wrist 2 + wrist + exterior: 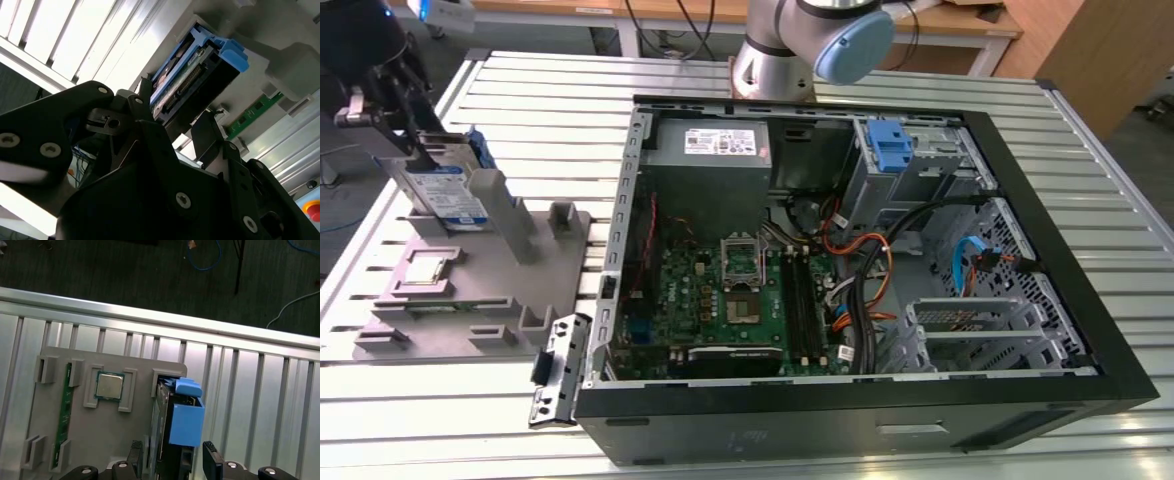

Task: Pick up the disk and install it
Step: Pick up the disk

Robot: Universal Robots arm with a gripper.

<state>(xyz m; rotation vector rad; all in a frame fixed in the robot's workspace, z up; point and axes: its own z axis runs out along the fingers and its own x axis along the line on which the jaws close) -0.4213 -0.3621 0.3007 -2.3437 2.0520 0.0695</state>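
The disk point(444, 192) stands on edge in a slot of the grey fixture plate point(467, 295) at the exterior view's left, silver with a white-and-blue label and a blue carrier frame. My gripper point(390, 120) is just above and beside it. In the first wrist view the disk point(184, 422) sits between my two black fingers point(136, 456), and a thin gap shows on one side. My gripper point(172, 454) is open around it. The second wrist view shows the disk point(197, 70) from its connector end, with my gripper point(175, 112) straddling it.
The fixture plate point(80, 432) also holds a processor chip point(109, 386) and a green memory stick point(65, 405). The open computer case point(854, 280) lies to the exterior view's right, with a blue-latched drive bay point(890, 145) and a grey power supply point(720, 145). The slatted table edge point(160, 315) is nearby.
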